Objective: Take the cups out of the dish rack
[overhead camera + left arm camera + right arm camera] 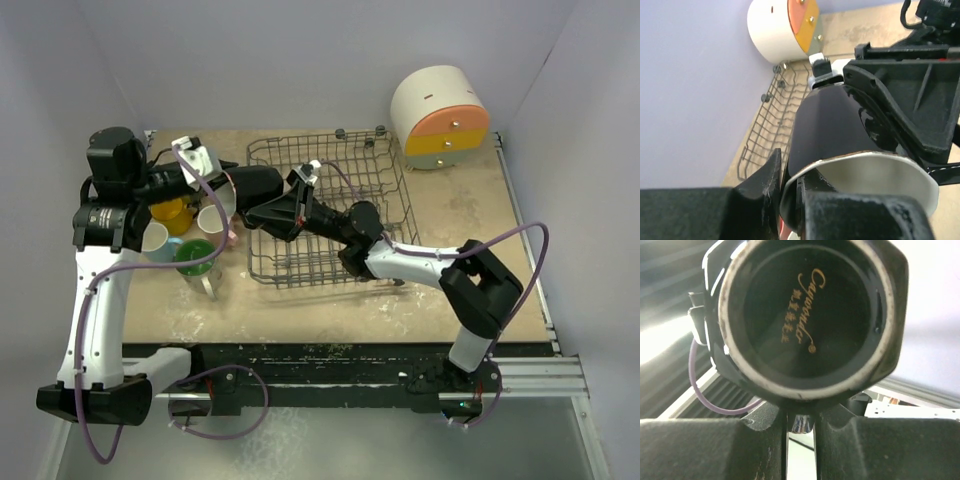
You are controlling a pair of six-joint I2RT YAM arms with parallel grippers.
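Top external view: the black mug (pixel 257 186) hangs on its side over the left end of the dish rack (pixel 372 170). The left tool (pixel 232 190) clamps its white-lined rim, one finger inside. The right tool (pixel 287 206) sits narrow at the mug's base; whether it grips, I cannot tell. An orange-yellow cup (pixel 172 212) and a green cup (pixel 195 254) stand on the tabletop (pixel 330 310) left of the rack.

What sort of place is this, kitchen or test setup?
Most likely a lab test cell: plain walls box in a wooden table, the arms are bolted to a metal rail at its edge, and the dish rack sits on bare board.
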